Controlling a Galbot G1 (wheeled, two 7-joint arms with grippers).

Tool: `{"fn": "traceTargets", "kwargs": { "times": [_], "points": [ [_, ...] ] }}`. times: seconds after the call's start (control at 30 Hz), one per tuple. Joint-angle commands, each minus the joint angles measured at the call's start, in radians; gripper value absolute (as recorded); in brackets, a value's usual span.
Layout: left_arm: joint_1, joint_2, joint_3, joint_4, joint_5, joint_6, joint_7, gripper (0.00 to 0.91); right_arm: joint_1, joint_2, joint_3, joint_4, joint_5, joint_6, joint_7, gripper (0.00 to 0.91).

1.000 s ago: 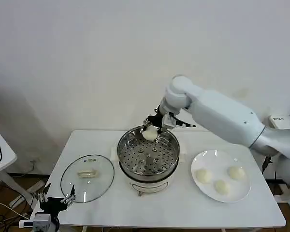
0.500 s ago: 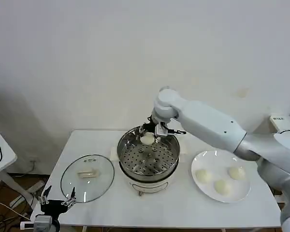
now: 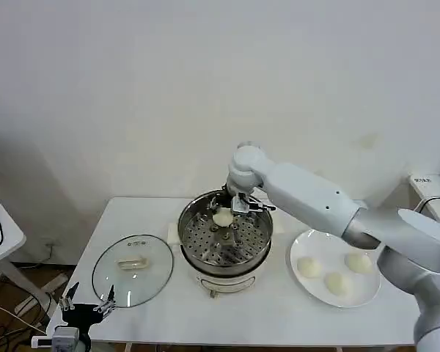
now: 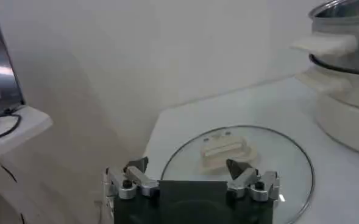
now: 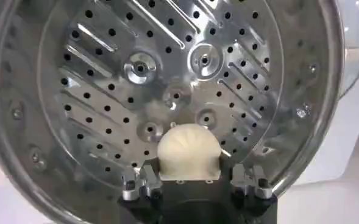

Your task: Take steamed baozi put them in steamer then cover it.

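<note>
Head view shows you the right hand (image 3: 224, 209) clamped on a round cream-white bun (image 3: 222, 217) inside the shiny steel steamer's (image 3: 187, 233) far rim; left hand (image 3: 85, 302), fingers apart, hangs off the worktop's (image 3: 279, 315) front-left edge.

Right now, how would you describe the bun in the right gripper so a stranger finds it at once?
Find the steamer, the shiny steel pot at the middle of the white table. Over the far side of its holed tray, the right gripper holds one cream-white baozi. The other three baozi lie on the white plate to the steamer's right; this one alone is inside the pot.
</note>
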Motion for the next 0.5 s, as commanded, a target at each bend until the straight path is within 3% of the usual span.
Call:
{"fn": "traceTargets", "kwargs": {
  "times": [0.03, 0.5],
  "points": [
    [0.0, 0.001, 0.001, 0.004, -0.001, 0.0, 0.0, 0.907, -0.005, 0.007, -0.001, -0.014, -0.012, 0.0, 0.0, 0.655],
    [-0.002, -0.002, 0.011, 0.024, 0.002, -0.004, -0.002, 0.907, -0.008, 0.037, 0.021, -0.1, -0.021, -0.024, 0.03, 0.655]
  ]
}}
